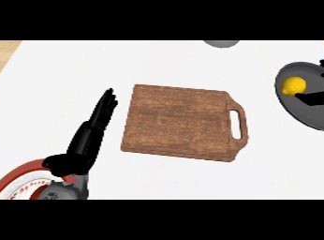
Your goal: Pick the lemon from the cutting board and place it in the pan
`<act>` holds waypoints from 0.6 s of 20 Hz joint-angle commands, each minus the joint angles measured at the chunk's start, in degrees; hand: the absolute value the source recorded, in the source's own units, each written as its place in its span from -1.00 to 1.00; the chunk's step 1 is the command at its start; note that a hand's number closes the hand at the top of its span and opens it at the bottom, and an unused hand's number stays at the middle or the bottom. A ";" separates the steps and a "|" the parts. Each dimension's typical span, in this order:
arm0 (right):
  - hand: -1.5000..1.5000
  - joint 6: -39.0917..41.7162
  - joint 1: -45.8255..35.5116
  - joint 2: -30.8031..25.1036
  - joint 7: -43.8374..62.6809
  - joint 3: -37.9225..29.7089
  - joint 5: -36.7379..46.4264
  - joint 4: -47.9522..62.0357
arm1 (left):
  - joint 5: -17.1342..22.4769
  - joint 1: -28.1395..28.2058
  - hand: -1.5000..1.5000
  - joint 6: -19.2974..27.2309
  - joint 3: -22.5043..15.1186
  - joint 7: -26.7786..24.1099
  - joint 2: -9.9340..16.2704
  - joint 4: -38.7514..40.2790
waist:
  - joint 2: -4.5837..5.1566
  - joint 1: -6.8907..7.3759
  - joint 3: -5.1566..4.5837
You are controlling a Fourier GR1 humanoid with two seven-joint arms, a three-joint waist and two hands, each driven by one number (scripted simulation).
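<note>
our right hand [322, 96] hovers over the pan [304, 115], fingers and thumb curled beside the lemon [294, 85]. if we pull away carelessly, a finger may knock it out. our left hand [90, 133] rests with fingers straight beside the cutting board [179, 122].

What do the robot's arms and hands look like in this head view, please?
The left hand is matte black, with long slender fingers and a thumb, on a grey forearm beside a red and white plate. Of the right hand, at the view's right edge, only black fingers show; its forearm is out of view. No cables show.
</note>
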 commanded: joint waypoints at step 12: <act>-1.00 6.59 -1.02 -0.50 -18.02 -15.51 -14.68 2.92 | 1.62 0.89 0.00 -1.28 2.09 -1.72 0.45 1.06 | -0.43 -1.86 0.03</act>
